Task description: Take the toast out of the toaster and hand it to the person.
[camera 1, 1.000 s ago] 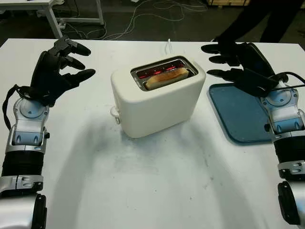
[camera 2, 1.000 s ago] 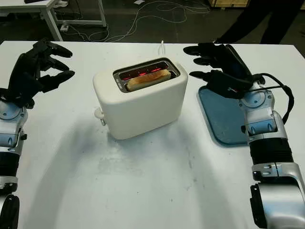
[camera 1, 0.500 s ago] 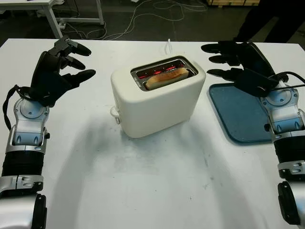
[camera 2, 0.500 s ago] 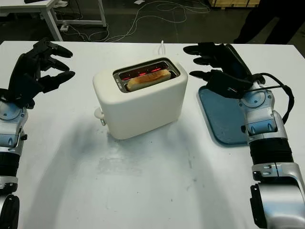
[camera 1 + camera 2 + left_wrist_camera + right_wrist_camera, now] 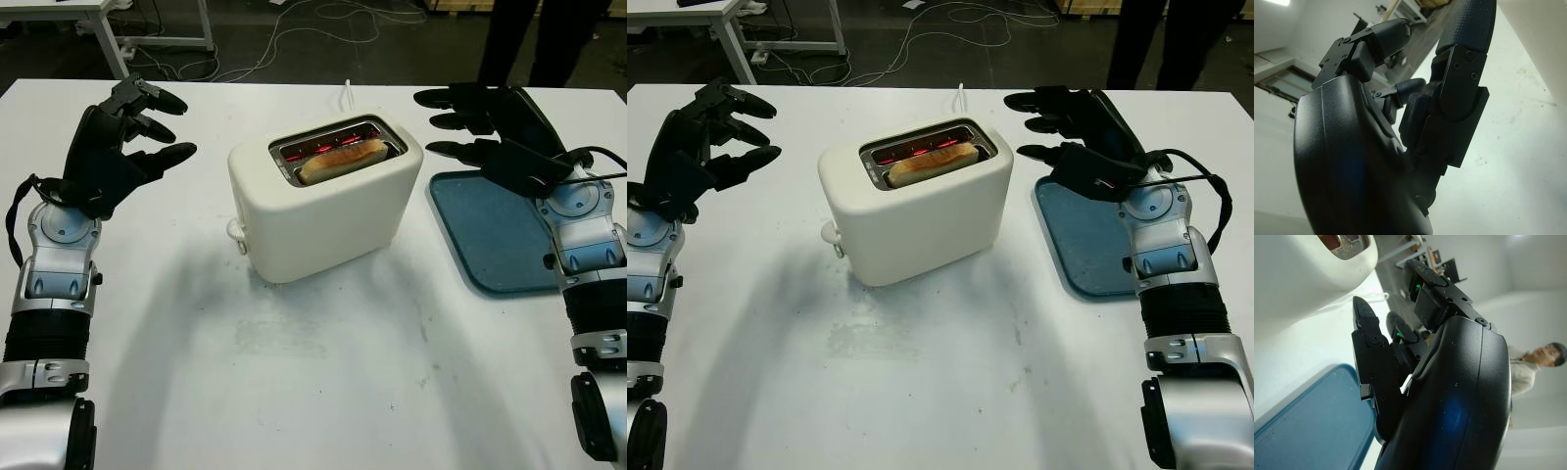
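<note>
A white toaster is sitting mid-table on the white table, angled, its slots glowing red inside. The toast is sitting in the near slot, top edge poking up, untouched by either hand. A small knob is sticking out on the toaster's left end. A white cord is trailing off the far side of the toaster.

The left hand is hovering open to the left of the toaster, well apart from it, palm turned toward it, gripping nothing. The right hand is hovering open to the right of the toaster, over the far corner of the blue tray, fingers pointing left toward the toaster, gripping nothing and touching nothing.

The head views are giving the whole layout: toaster, both hands, the tray lying right of the toaster, and a person's dark legs standing beyond the far right edge of the table. Cables are lying on the dark floor beyond the table.

The right wrist view is adding the close-up: the toaster's rounded white body beside the fingers, the tray beneath the hand, and a person in a light top in the background. The left wrist view is showing the left hand's black shell over bare table.
</note>
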Robot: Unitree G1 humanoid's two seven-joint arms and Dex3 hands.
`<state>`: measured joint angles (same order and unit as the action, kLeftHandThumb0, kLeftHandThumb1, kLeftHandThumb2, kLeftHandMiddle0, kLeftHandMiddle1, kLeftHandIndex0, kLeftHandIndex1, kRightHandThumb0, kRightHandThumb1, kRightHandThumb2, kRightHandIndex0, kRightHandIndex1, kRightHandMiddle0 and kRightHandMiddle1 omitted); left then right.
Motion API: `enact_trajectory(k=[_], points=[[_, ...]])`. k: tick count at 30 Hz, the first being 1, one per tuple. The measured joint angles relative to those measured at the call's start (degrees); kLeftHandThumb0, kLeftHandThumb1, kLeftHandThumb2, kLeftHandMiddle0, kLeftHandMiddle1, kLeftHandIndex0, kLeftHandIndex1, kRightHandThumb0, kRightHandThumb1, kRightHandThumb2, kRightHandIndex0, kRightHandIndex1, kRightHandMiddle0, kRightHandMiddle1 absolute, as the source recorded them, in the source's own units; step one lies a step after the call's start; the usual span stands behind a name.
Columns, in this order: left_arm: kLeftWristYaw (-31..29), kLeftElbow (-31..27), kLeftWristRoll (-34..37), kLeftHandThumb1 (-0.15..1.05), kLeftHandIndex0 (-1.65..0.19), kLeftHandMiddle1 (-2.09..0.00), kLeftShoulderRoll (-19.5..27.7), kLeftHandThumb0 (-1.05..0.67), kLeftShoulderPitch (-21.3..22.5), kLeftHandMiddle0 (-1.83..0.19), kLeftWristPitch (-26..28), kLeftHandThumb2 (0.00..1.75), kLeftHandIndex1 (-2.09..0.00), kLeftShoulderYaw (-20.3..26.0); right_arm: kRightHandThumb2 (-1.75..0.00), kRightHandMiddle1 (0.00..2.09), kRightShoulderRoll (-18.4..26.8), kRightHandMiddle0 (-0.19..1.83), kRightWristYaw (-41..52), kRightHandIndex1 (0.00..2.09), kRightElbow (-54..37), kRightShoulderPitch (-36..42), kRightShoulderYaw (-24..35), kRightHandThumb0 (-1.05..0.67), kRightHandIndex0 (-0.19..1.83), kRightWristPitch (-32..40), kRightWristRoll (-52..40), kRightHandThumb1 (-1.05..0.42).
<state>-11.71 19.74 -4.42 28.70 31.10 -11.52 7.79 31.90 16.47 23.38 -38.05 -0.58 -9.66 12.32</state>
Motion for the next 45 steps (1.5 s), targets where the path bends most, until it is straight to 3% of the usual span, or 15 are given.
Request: enact_trajectory(k=[45], points=[[0.16, 0.04, -0.58, 0.92, -0.26, -1.39, -0.03, -0.96, 0.00, -0.32, -0.02, 0.12, -1.25, -0.21, 0.00, 0.01, -0.01, 0.71, 0.09, 0.02, -0.23, 0.24, 0.00, -0.11, 0.79, -0.15, -0.08, -0.91]])
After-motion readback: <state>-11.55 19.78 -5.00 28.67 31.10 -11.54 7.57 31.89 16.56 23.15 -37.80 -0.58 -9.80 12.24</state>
